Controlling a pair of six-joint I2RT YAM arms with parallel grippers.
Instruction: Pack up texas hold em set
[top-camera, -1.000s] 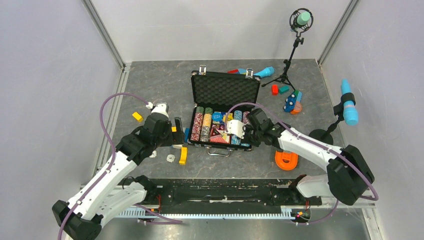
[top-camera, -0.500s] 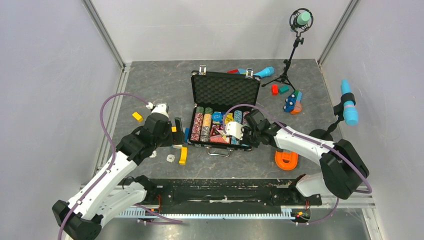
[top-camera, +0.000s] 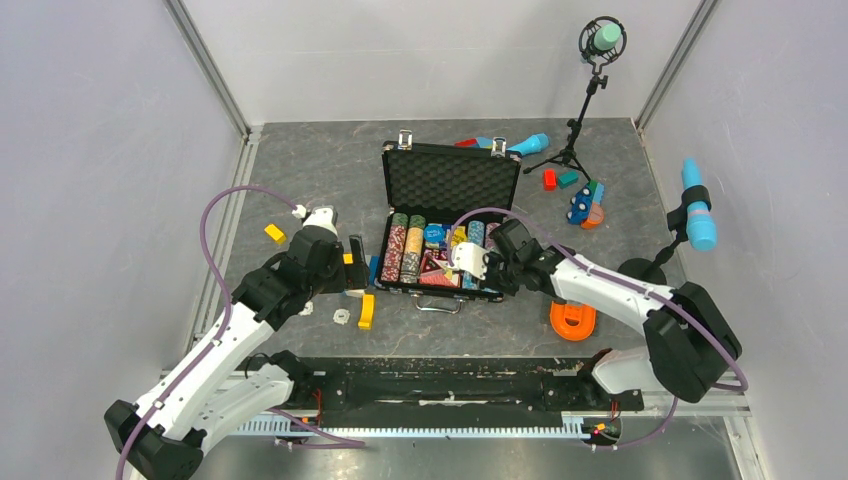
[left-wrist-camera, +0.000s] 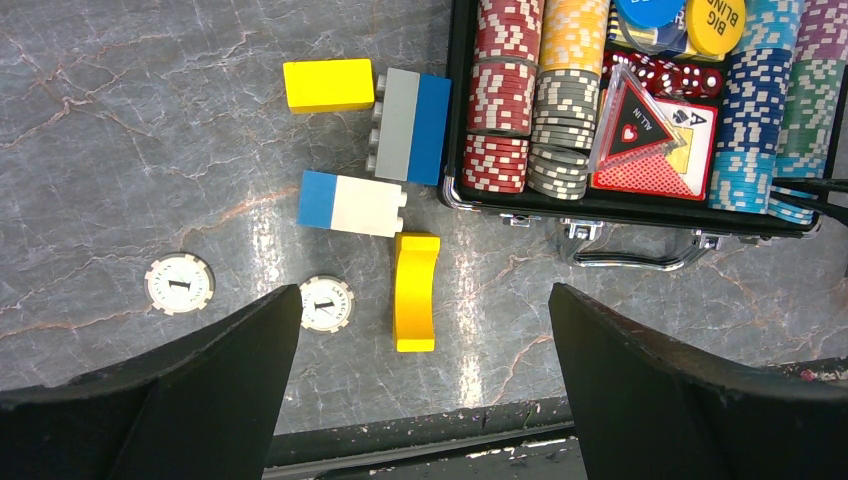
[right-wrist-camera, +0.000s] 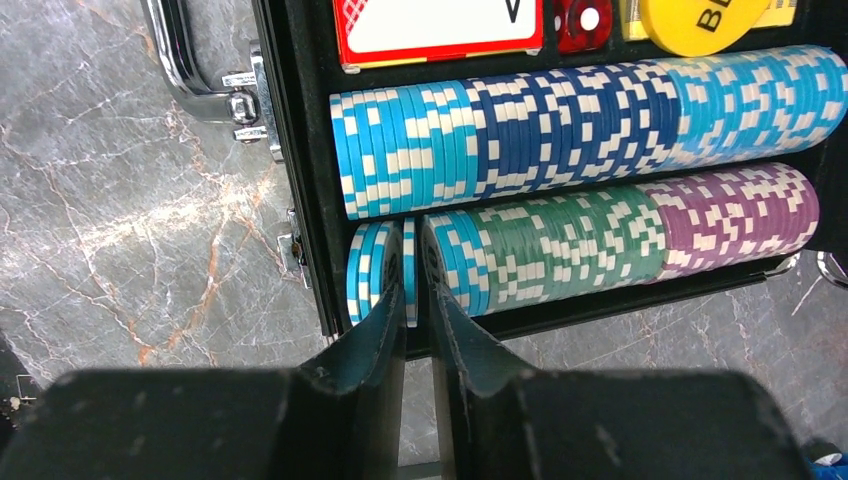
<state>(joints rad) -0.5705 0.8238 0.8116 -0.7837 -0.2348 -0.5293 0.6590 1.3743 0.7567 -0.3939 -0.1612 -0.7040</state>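
Find the case (top-camera: 440, 291) open in the middle of the table (top-camera: 300, 170), with its foam lid (top-camera: 452, 180) upright at the back and a handle (left-wrist-camera: 628, 262) on the near wall. Look to the right gripper (right-wrist-camera: 414, 295) at the near right corner: down over the nearest chip row (right-wrist-camera: 560, 240), with the fingers (right-wrist-camera: 375, 345) almost together around 1 light-blue chip (right-wrist-camera: 410, 255) on edge in the slit; cannot tell whether pinched or freed. Look to the left gripper (left-wrist-camera: 425, 305) just left of the case: spread wide, holding nothing, over a patch of table with 2 white chips (left-wrist-camera: 180, 283) lying flat beside 4 toy blocks (left-wrist-camera: 352, 202). Expect single chips to be hard, smooth and light, and likely to roll or tip when on edge. Take by the flat faces and seat upright in the row. Expect more trouble with the flat white ones, thin and probably slick on the smooth tabletop. Pinch across the rim from above, or tilt up first. Treat the filled case as heavy and rigid. Close by pushing the lid's top edge forward and down, not the soft foam, then press the 2 latches (top-camera: 405, 139). Leave the toy blocks out. Lift, if at all, by the handle.
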